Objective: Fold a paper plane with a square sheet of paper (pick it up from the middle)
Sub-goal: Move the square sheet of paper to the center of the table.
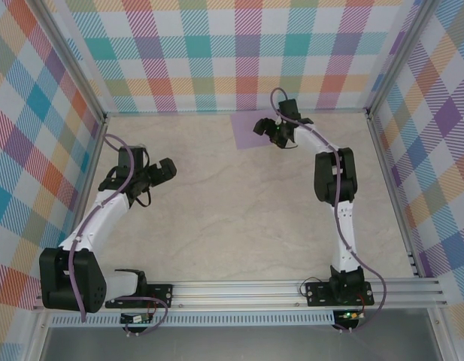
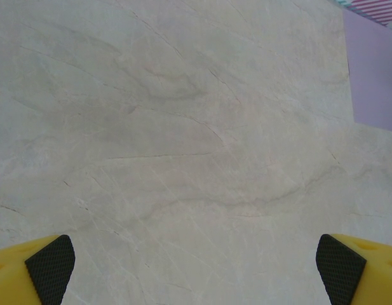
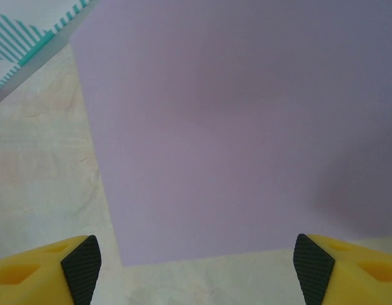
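A: What lies around the square sheet of paper (image 1: 245, 129)?

B: Bare marble table (image 1: 216, 218) and the checked back wall (image 1: 216, 53). From the table's middle the sheet is at 12 o'clock, its far edge close to that wall. The right gripper (image 1: 271, 134) hangs over its 3 o'clock side and covers part of it from above.

A: Is that gripper holding it?

B: No. In the right wrist view the right gripper (image 3: 199, 267) has its jaws spread, the black pads (image 3: 81, 267) wide apart with nothing between them. The sheet (image 3: 234, 127) lies flat ahead of them.

A: Which way does it point?

B: It looks square, so I can tell no long axis. From the wrist its near edge runs roughly 9 to 3, the left edge leaning towards 11.

A: And the other arm?

B: The left gripper (image 1: 165, 169) sits at 10 o'clock, well apart from the sheet, jaws fully spread over bare table (image 2: 183, 159). The paper's edge (image 2: 373, 76) shows at 2 o'clock there.

A: Room to move?

B: Open table from 3 round to 9, and the wall close at 12.
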Controlling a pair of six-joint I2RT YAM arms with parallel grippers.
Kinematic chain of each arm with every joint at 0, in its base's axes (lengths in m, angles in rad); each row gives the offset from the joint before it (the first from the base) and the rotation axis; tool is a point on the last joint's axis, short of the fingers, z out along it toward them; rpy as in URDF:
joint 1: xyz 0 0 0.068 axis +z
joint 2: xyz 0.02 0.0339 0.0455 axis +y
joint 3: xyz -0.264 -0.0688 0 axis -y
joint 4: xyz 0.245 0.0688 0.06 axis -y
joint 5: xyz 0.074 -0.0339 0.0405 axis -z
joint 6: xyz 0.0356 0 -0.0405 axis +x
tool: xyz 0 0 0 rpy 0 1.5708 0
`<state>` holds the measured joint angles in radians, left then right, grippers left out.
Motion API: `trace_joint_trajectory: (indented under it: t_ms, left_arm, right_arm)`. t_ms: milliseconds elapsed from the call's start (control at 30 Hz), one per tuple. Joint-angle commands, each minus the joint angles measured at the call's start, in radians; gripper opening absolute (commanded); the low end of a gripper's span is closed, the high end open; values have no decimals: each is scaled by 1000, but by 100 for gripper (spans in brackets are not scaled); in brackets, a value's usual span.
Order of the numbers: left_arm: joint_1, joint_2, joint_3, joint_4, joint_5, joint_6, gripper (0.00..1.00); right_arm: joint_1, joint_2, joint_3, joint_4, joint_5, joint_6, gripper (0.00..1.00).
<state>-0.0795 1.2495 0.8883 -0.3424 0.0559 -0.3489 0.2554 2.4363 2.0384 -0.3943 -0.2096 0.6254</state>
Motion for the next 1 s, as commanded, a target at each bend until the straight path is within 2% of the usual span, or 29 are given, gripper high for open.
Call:
trace_joint_trajectory:
  t_ms: [0, 167, 533, 633, 967]
  left_arm:
    - [7, 12, 27, -23, 22, -11, 100]
    - [7, 16, 28, -27, 23, -10, 100]
    - [7, 42, 37, -40, 18, -12, 100]
    - [6, 53, 40, -43, 22, -14, 100]
    - [5, 68, 55, -46, 60, -26, 100]
  right_arm:
    - [-4, 67, 113, -70, 20, 23, 80]
    - [-1, 168, 262, -183, 29, 17, 76]
    - [22, 151, 240, -429, 115, -75, 77]
    - [32, 71, 106, -450, 152, -128, 77]
    - [61, -383, -686, -294, 194, -249, 75]
